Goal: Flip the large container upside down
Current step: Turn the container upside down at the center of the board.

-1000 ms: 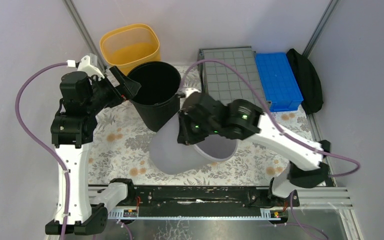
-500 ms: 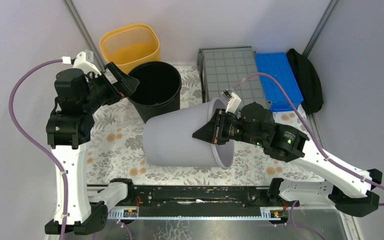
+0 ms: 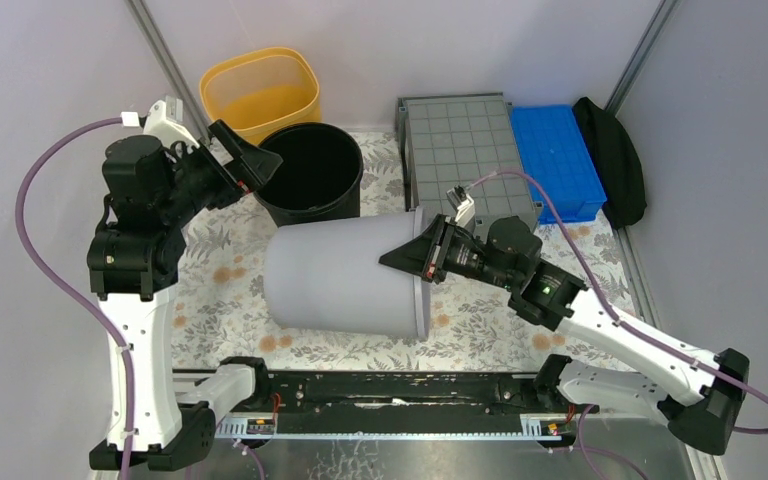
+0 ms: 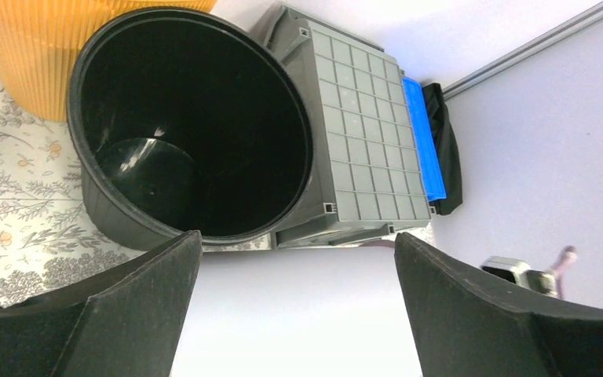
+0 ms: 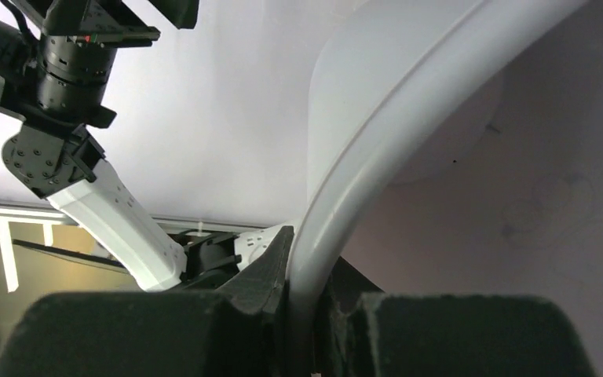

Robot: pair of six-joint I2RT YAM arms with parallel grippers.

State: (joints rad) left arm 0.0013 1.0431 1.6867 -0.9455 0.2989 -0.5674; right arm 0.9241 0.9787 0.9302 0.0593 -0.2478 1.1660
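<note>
From above I'm seeing the grey crate (image 3: pixel 460 140) lying grid-side up on the counter (image 3: pixel 230 270) just behind the tipped light-grey bucket (image 3: pixel 345 275), the left wrist is showing my left tool (image 4: pixel 294 243) hanging wide open behind that bucket, and the right wrist is showing my right tool (image 5: pixel 306 259) pinching the bucket's rim.

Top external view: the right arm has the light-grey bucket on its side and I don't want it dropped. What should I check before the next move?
1. Grip: right gripper shut on the rim of the light-grey bucket: ok.
2. Pose: light-grey bucket lying on its side, mouth rightward: ok.
3. Spare arm: left gripper open, holding nothing: ok.
4. Gap between light-grey bucket and black bucket: cannot tell.
5. Back row: grey crate shows its gridded underside up: ok.
</note>
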